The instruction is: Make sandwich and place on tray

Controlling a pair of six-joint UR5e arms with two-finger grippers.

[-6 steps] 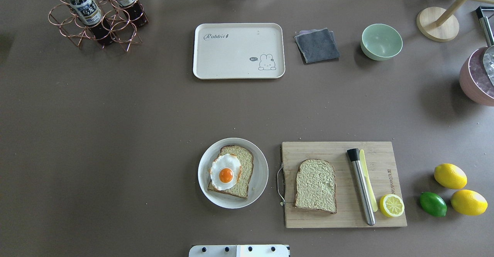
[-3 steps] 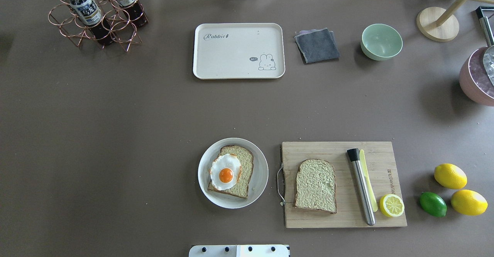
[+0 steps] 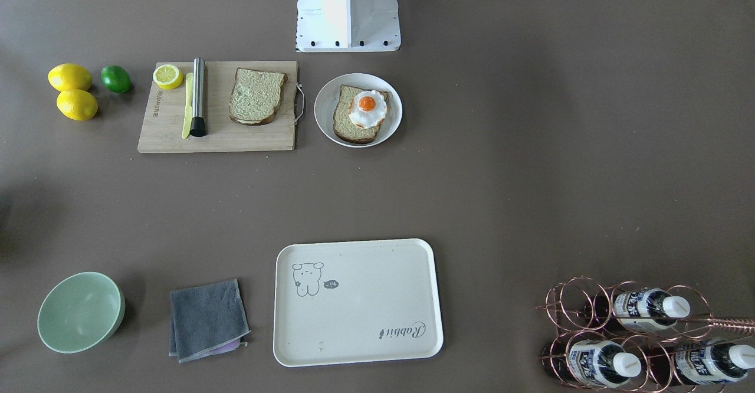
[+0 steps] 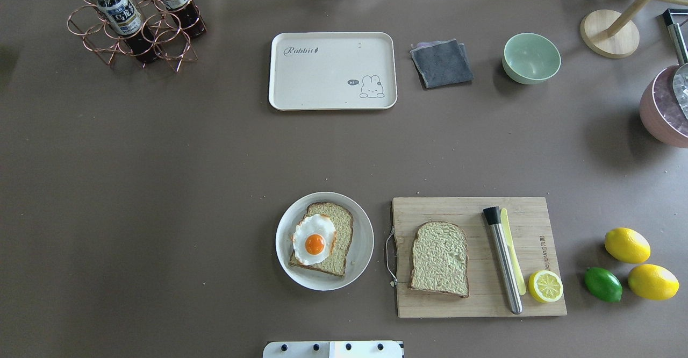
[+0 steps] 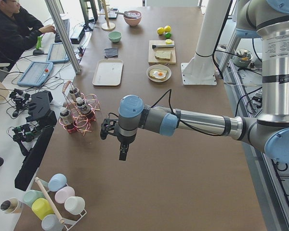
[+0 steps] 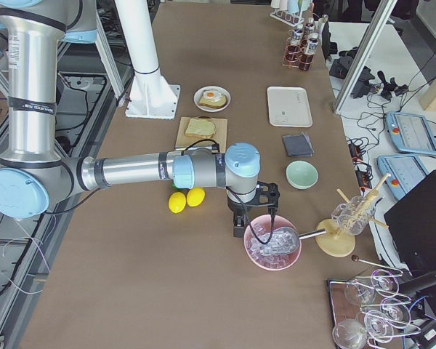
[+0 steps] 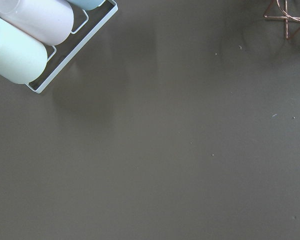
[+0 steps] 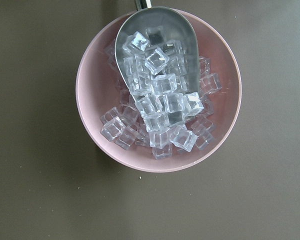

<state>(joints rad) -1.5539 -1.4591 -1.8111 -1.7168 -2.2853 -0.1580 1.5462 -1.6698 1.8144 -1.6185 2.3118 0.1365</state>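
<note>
Hardly begun: cannot tell the opening of the left jaws, empty and hanging over the surface (image 7: 165, 150) beside cups (image 7: 37, 20), well left of the food. Between both jaws, far from each: egg (image 4: 314, 240) on one slice (image 4: 339, 240) on the plate (image 4: 365, 240), second slice (image 4: 439, 258) on the board (image 4: 446, 207), uncapped; tray (image 4: 322, 73) yet to receive anything. Same for the right jaws, above the ice bowl (image 8: 90, 90).

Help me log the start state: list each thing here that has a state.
tray: empty
fried egg: on the plated bread slice, uncovered
second bread slice: flat on the cutting board
lemon half: cut face up
green bowl: upright, empty
cloth: folded
pink bowl: full of ice
left gripper: open or shut, cannot tell; empty
right gripper: open or shut, cannot tell; empty
</note>
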